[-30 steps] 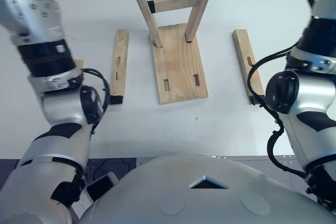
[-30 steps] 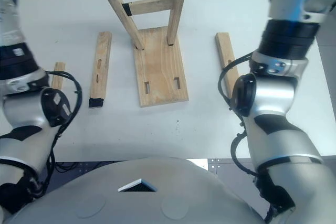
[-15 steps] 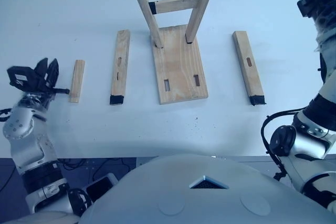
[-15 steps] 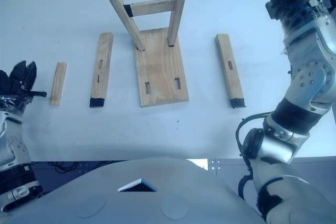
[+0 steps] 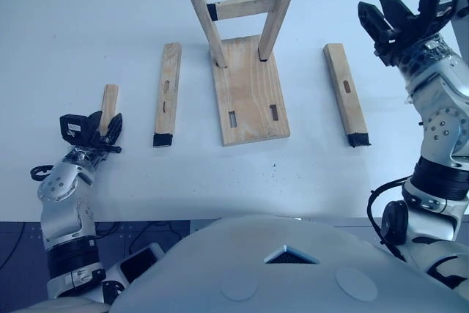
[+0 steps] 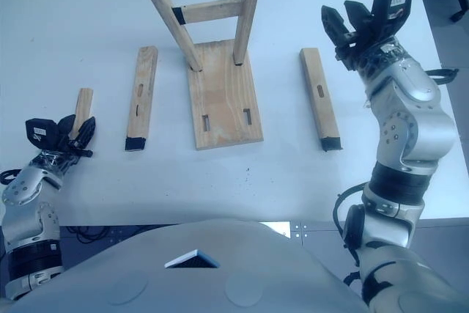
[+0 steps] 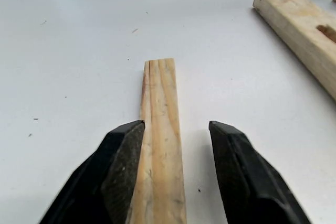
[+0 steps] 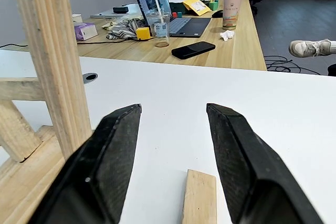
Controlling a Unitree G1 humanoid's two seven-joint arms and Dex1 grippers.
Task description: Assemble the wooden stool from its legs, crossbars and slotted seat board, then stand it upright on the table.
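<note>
On a white bench [image 5: 308, 174], a half-built stool was pictured. The slotted seat board [image 5: 249, 100] lay flat with two legs [image 5: 199, 12] and a fitted crossbar [image 5: 245, 5] seated in its far slots, the near slots unfilled. The left pincer [image 7: 176, 128] was held open astride the near end of a short crossbar [image 7: 160, 103]. The right pincer [image 8: 173, 109], likewise spread, was poised with the far end of a loose leg [image 8: 199, 203] just below it. A second loose leg [image 5: 167, 89] lay between the left pincer and the board. Building the second leg pair was judged the step in hand, and a closing grip on the short crossbar was called for next.
</note>
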